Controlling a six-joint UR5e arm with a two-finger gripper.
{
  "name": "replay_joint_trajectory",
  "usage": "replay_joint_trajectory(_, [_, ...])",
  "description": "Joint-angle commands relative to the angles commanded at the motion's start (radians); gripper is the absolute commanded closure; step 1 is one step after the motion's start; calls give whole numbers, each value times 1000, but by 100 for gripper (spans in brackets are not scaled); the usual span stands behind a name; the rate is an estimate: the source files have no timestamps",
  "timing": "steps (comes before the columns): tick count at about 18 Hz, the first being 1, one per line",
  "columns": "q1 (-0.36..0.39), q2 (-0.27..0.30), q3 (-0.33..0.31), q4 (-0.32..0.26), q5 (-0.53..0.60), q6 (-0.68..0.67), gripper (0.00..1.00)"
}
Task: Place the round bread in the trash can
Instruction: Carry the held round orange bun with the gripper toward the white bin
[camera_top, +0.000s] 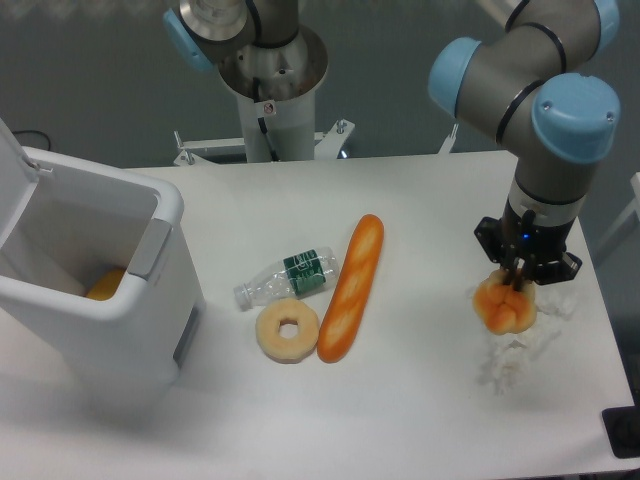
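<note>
The round bread is a lumpy golden-orange bun at the right side of the table, over a crumpled white paper. My gripper points straight down on it, fingers closed on its top. I cannot tell whether the bun rests on the paper or hangs above it. The trash can is a large white bin at the far left with its lid up. An orange thing lies inside it.
A long orange baguette lies in the middle of the table. A pale ring-shaped bread and a clear plastic bottle with a green label lie left of it. The arm's base stands at the back.
</note>
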Motion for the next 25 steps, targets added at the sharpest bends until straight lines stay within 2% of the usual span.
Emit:
replay_joint_trajectory(6, [-47,55,-11,-12,3,-46,100])
replay_joint_trajectory(10, [-116,133,-60,-14,-53,-77,100])
replay_joint_trajectory(12, [-129,182,-66,-21,-125,-162,100])
replay_joint_trajectory(15, [-195,230,-78,-21,-147,-238,100])
replay_joint_trajectory(21, [-307,274,-84,-17,-205,-393,100])
replay_joint_trajectory(25, [-368,353,-138,-17,-256,-457,100])
